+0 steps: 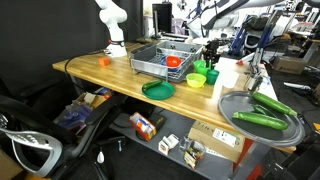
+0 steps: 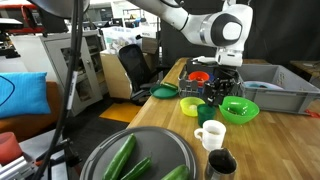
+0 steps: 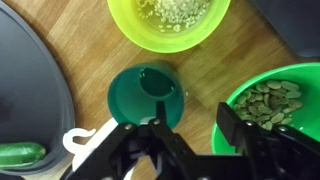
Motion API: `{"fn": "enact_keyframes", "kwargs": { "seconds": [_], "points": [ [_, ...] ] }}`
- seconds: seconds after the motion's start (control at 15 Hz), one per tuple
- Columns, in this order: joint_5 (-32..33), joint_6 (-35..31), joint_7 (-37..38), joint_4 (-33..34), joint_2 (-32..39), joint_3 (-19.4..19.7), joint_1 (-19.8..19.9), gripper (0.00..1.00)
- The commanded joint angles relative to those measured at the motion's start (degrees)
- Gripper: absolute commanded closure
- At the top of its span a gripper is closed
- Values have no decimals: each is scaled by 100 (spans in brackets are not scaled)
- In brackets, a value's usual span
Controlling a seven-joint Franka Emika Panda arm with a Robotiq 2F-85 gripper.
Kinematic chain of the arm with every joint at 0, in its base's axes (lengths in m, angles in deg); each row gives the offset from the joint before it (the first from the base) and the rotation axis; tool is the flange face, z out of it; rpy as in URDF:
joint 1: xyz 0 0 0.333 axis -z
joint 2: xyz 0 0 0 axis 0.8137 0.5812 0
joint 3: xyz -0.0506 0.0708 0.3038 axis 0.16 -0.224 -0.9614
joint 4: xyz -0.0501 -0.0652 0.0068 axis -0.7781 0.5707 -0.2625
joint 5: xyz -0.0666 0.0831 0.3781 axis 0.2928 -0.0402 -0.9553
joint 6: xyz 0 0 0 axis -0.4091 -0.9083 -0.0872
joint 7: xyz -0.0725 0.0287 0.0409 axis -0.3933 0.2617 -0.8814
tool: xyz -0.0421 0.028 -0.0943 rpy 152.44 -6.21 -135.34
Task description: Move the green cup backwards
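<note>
The green cup (image 3: 140, 95), a small dark green tumbler, stands upright on the wooden table and shows from above in the wrist view. My gripper (image 3: 196, 114) is open just above it. One finger overlaps the cup's near rim and the other hangs over the edge of a green bowl of seeds (image 3: 275, 105). In both exterior views the gripper (image 2: 221, 84) (image 1: 210, 57) (image 2: 211, 98) hangs right over the cup (image 1: 212, 76).
A lime bowl of seeds (image 3: 168, 20) (image 2: 193, 105) and a white mug (image 2: 210, 133) stand close around the cup. A grey round tray (image 2: 120, 170) holds cucumbers. A dark green plate (image 1: 158, 89) and a dish rack (image 1: 150, 62) with a red bowl (image 1: 174, 62) lie further along.
</note>
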Motion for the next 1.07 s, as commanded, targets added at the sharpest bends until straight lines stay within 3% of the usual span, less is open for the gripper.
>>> {"fn": "enact_keyframes", "kwargs": {
  "seconds": [0.0,0.2,0.53,1.0],
  "points": [
    [145,139,95,126,-48,-60,32,13],
    [81,-41,-60,-24,-203,10,-60,0],
    [175,-185,-455,-564,-731,8,-225,0],
    [703,-597,-1528,-2366,-1955,-171,-384,0]
  ]
}}
